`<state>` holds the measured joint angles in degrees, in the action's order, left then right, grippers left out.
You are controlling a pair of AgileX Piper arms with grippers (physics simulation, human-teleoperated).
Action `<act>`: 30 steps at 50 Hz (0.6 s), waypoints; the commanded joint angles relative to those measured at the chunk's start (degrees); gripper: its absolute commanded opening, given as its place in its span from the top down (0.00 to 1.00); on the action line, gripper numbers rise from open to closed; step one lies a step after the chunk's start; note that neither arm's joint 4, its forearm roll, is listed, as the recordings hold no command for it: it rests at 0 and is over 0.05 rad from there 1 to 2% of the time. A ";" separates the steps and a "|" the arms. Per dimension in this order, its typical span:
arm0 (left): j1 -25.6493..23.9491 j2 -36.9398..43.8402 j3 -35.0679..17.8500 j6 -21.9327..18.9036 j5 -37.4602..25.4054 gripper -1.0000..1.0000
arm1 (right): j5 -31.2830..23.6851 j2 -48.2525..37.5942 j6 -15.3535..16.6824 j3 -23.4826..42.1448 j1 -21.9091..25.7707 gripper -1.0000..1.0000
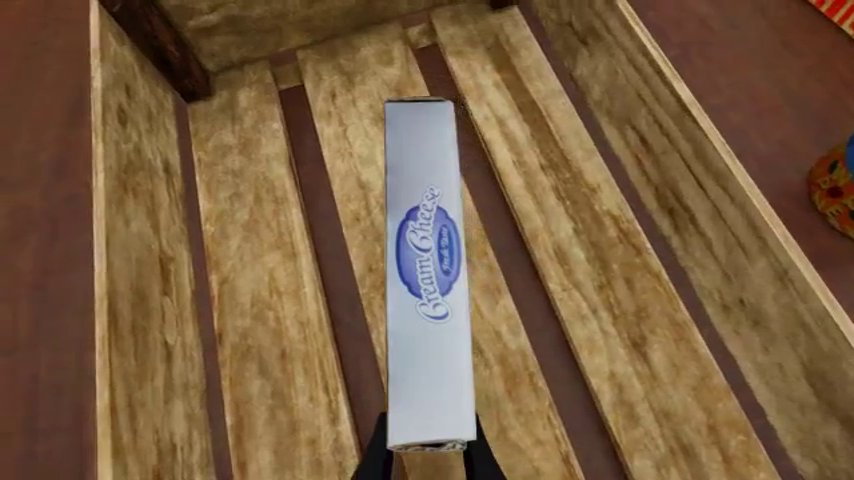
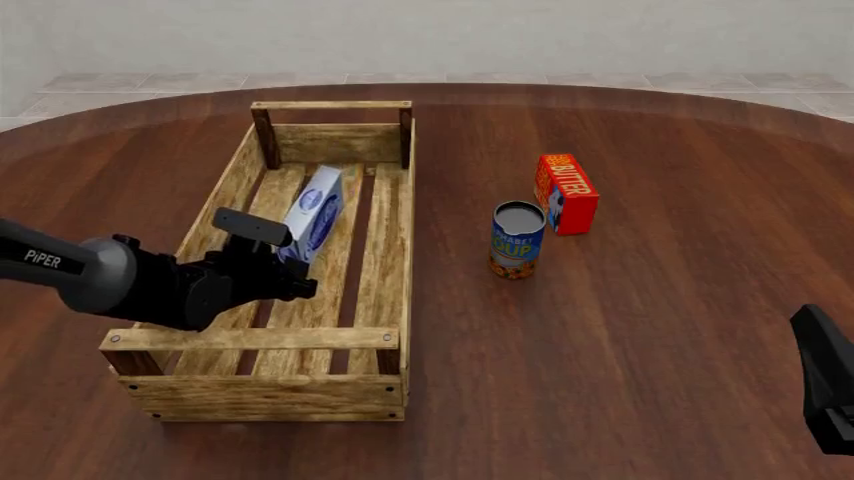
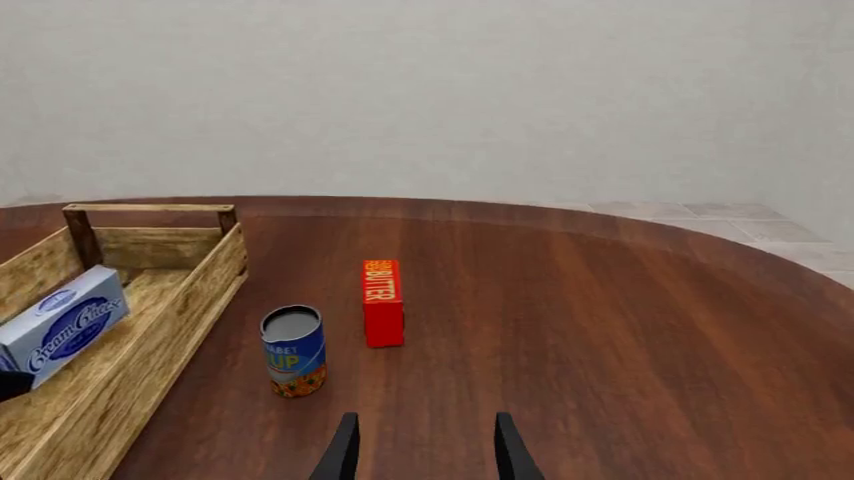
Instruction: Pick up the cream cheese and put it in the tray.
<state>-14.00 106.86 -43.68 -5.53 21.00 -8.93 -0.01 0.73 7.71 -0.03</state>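
The cream cheese (image 2: pixel 315 212) is a white-and-grey carton with a blue oval logo, held on edge and tilted within the outline of the tray (image 2: pixel 407 200), a long crate of light wooden slats. My left gripper (image 2: pixel 287 262) is shut on the carton's near end. In the left wrist view the cream cheese (image 1: pixel 429 270) stands narrow side up over the slatted bottom of the tray (image 1: pixel 254 300), with my dark fingertips (image 1: pixel 378 455) at its end. Whether it touches the slats I cannot tell. My right gripper (image 3: pixel 424 455) is open and holds nothing, far to the right.
A blue-and-yellow can (image 2: pixel 517 240) stands just right of the tray, and a red-orange butter box (image 2: pixel 566 192) stands on edge behind it. The round brown table (image 2: pixel 641 330) stretches to the right. The right arm (image 2: pixel 827 390) sits at the lower right edge.
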 commanded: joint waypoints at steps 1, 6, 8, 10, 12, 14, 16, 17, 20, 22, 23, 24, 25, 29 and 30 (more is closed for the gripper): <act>0.12 2.13 0.31 -0.61 0.33 1.00 | -0.04 0.00 0.00 0.00 -0.04 0.00; -0.14 2.22 0.23 -0.14 0.04 1.00 | -0.08 0.00 -0.04 -0.01 -0.07 0.00; -0.19 2.31 0.21 -0.19 0.03 1.00 | -0.10 0.00 -0.03 -0.01 -0.09 0.00; -0.18 2.24 0.20 -0.32 -0.02 1.00 | -0.11 0.00 -0.04 -0.01 -0.11 0.00; -0.18 2.09 0.18 -0.38 -0.19 1.00 | -0.12 0.00 -0.05 -0.01 -0.13 0.00; -0.29 1.93 0.29 -0.61 -0.24 0.00 | -0.13 0.00 -0.08 -0.01 -0.14 0.00; -0.44 1.60 0.32 -0.55 -0.54 0.00 | -0.14 0.00 -0.08 -0.02 -0.13 0.00; -0.42 1.53 0.37 -0.66 -0.53 0.00 | -0.14 0.00 -0.08 -0.02 -0.15 0.00; -0.61 1.75 0.26 -0.53 -0.42 0.00 | -0.13 0.00 -0.07 -0.01 -0.18 0.00; -0.65 1.70 0.26 -0.55 -0.43 0.00 | -0.14 0.00 -0.08 -0.01 -0.19 0.00; -0.67 1.52 0.33 -0.68 -0.37 0.00 | -0.14 0.00 -0.07 -0.01 -0.19 0.00; -0.67 1.52 0.33 -0.68 -0.37 0.00 | -0.14 0.00 -0.07 -0.01 -0.19 0.00; -0.76 1.42 0.33 -0.74 -0.48 0.00 | -0.14 0.00 -0.05 -0.01 -0.19 0.00; -0.66 0.60 0.34 -1.10 -0.79 0.00 | -0.17 0.00 -0.03 0.00 -0.22 0.00; -0.67 0.48 0.33 -1.03 -0.84 0.00 | -0.16 0.00 -0.01 0.00 -0.22 0.00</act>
<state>-14.06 107.07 -43.89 -6.15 20.51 -9.06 -0.01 0.68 7.70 -0.21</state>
